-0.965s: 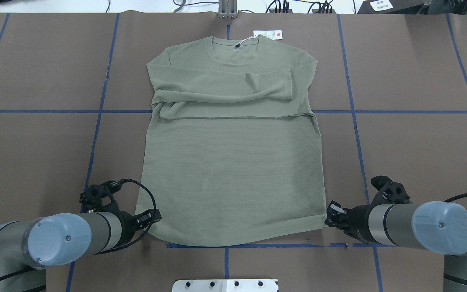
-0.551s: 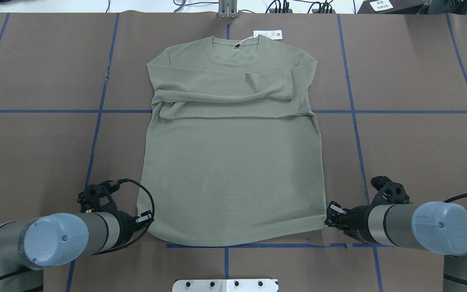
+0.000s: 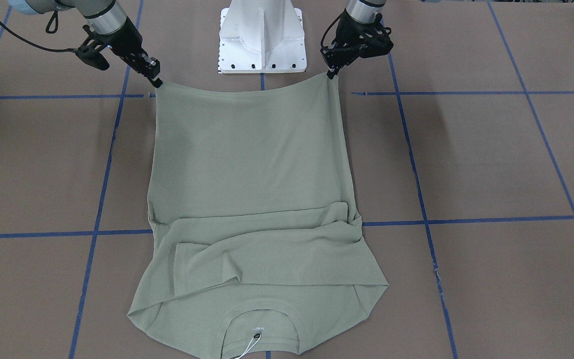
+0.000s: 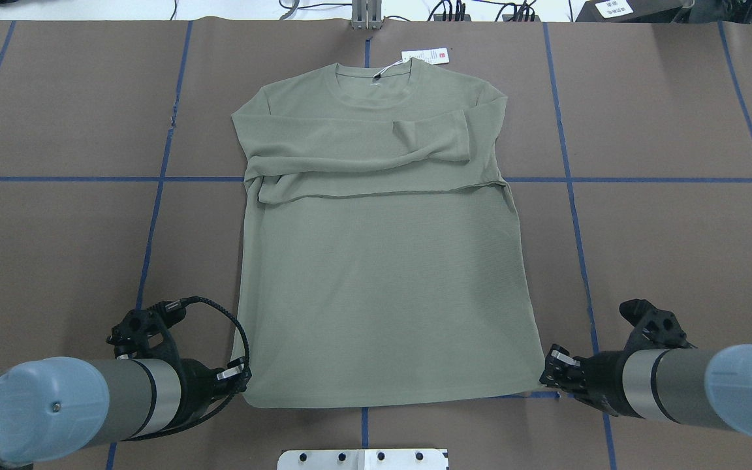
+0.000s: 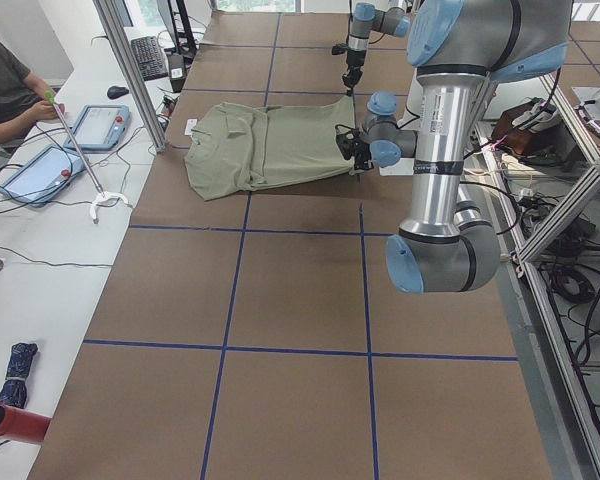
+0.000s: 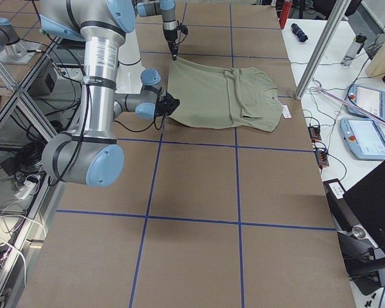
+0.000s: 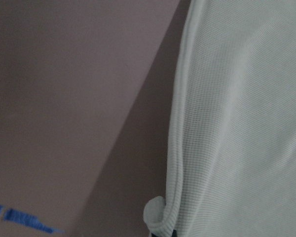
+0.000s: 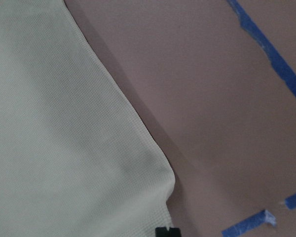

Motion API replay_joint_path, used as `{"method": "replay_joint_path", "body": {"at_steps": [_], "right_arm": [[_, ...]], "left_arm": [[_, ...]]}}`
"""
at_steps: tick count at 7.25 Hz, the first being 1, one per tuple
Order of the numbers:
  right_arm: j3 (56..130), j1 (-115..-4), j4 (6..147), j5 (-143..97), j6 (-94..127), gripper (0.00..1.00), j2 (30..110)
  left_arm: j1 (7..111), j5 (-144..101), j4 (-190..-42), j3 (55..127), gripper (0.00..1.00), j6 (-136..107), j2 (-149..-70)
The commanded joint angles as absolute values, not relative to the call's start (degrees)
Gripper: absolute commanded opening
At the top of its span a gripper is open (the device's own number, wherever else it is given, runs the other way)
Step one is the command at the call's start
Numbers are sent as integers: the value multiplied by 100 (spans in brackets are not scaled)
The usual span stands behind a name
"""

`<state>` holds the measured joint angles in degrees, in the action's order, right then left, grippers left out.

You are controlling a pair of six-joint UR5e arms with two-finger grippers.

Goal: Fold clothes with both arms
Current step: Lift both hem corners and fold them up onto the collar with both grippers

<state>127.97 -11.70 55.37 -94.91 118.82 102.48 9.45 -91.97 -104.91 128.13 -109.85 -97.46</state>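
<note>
Fingers (image 4: 235, 375) of left gripper (image 4: 244, 380) and right gripper (image 4: 548, 373), clamped on the shirt (image 4: 376, 274) at its seven and five o'clock corners, should lift evenly toward twelve.

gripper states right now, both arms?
left gripper: closed, pinching one hem corner of the shirt, which is raised off the table.
right gripper: closed, pinching the other hem corner, also raised.

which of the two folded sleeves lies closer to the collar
The sleeve whose cuff ends toward the robot's right. The other sleeve crosses alongside it, farther from the collar.
</note>
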Motion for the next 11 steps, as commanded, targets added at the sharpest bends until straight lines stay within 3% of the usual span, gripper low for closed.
{"method": "replay_joint_path", "body": {"at_steps": [1,3,4,5,8,11], "right_arm": [[13698,-1063,5537,-9466,11892,0,10879],[13633,-1868,5546,-9509,11464,0,10776],[13258,-2394,5546,-9597,10739,0,10288],[12636,-2895,5633,-9754,10375,0,9631],[10746,-4302,7825,-10213,9021,0,6837],[8577,-5009,7796,-10547,8534,0,5402]], "left_arm": [[913,-9394,-10336,13470,0,-11136,-9651],[1761,-9755,-10204,13422,0,-10604,-9982],[2541,-10017,-10195,12881,0,-9860,-10498],[3036,-10176,-10213,12067,0,-9539,-10973],[4154,-10178,-10362,10456,0,-8371,-11687],[4640,-10134,-11763,8697,0,-8183,-12146]]}}
